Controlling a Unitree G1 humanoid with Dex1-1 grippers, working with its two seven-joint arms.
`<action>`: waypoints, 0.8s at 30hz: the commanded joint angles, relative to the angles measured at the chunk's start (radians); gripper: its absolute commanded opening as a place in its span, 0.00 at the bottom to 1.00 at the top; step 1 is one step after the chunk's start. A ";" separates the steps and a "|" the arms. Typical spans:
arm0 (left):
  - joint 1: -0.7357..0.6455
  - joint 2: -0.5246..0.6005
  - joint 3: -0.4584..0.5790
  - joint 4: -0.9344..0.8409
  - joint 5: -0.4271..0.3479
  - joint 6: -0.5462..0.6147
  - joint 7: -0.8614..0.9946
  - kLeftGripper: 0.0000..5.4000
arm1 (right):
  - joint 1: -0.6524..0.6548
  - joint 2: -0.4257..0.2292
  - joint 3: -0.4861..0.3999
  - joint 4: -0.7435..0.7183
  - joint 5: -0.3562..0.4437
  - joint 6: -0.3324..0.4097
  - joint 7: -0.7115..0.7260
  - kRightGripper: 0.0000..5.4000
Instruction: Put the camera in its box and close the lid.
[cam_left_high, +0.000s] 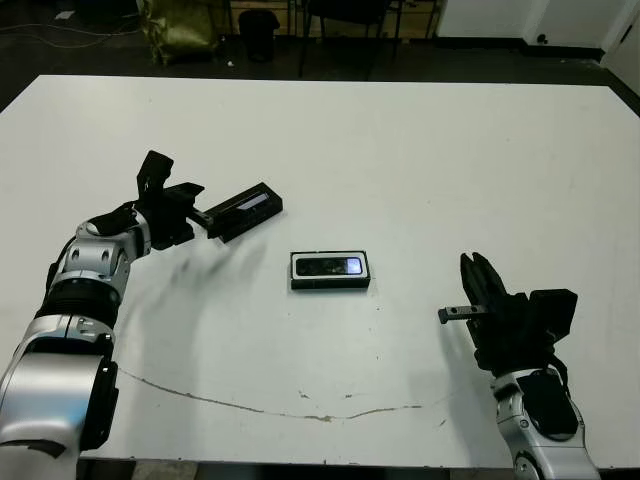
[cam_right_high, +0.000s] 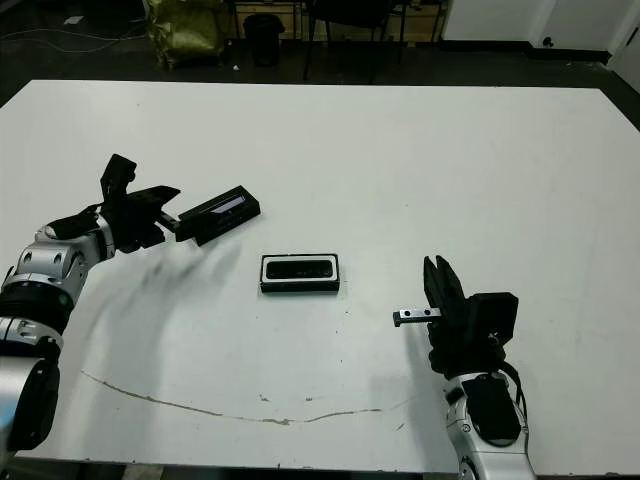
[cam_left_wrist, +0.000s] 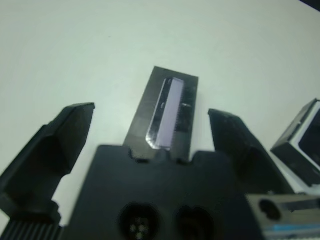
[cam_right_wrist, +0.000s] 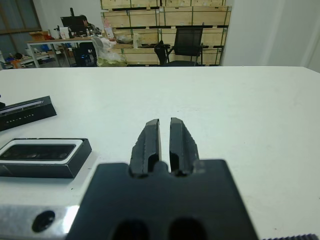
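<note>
The camera (cam_left_high: 329, 266), a slim black bar with a glossy screen, lies inside the box (cam_left_high: 296, 273), a shallow white-lined tray at mid-table. The lid (cam_left_high: 243, 210), black with a pale stripe, lies aslant to the box's left and a little farther back. My left gripper (cam_left_high: 178, 196) is open; in the left wrist view the lid (cam_left_wrist: 167, 107) sits between its spread fingers (cam_left_wrist: 65, 135), and neither finger touches it. My right gripper (cam_left_high: 480, 272) is shut and empty, at mid-table to the right of the box (cam_right_wrist: 45, 160).
A thin brown line (cam_left_high: 300, 410) runs across the table near its front edge. Chairs and a bag (cam_left_high: 180, 25) stand on the dark floor past the far edge. Wooden crates and an office chair (cam_right_wrist: 187, 45) show beyond the table in the right wrist view.
</note>
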 joint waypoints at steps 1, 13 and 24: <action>-0.006 -0.004 0.009 0.033 0.004 0.007 0.000 1.00 | 0.009 -0.009 -0.006 0.027 0.013 -0.008 0.015 0.00; -0.022 -0.008 -0.003 0.094 0.029 -0.041 -0.055 1.00 | 0.019 -0.007 -0.002 -0.013 0.005 0.049 0.001 0.00; -0.047 -0.012 -0.011 0.149 0.046 -0.049 -0.069 1.00 | 0.024 -0.006 0.001 -0.023 0.006 0.058 0.001 0.00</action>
